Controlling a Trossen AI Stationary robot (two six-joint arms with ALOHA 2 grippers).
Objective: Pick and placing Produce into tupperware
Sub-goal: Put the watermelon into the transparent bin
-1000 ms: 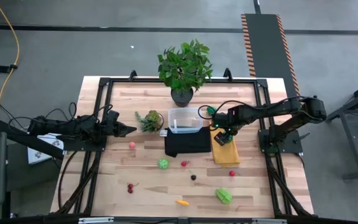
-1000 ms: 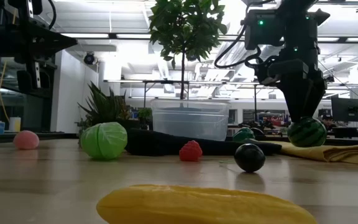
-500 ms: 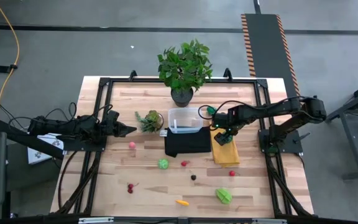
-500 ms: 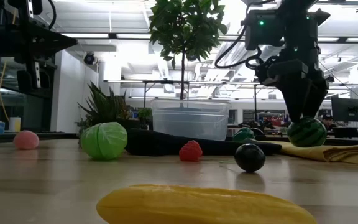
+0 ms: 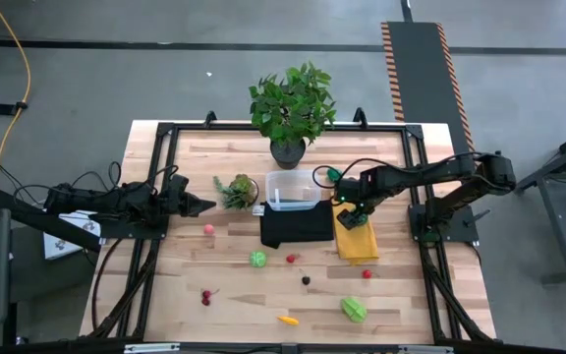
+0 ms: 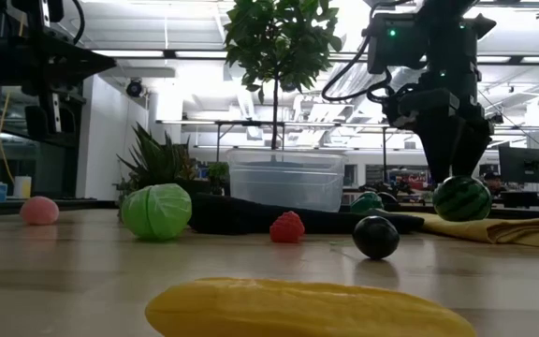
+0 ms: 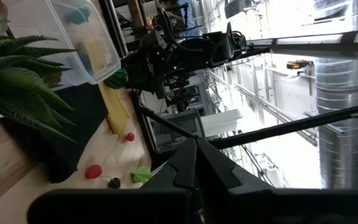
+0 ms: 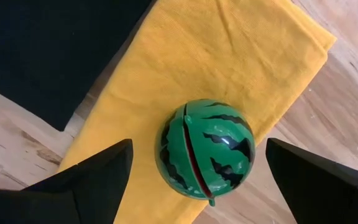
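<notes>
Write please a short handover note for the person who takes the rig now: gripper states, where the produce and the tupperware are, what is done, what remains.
Right gripper: open, astride the toy watermelon on the yellow cloth, not closed on it.
Left gripper: shut, empty, waiting at the left side beside the small spiky plant.
Tupperware: behind the black cloth, below the big potted plant; it looks empty.
Loose on the table: green cabbage, pink peach, strawberry, dark berry, cherries, yellow piece, leafy green, red piece.
Left: the watermelon, then all the rest.
</notes>
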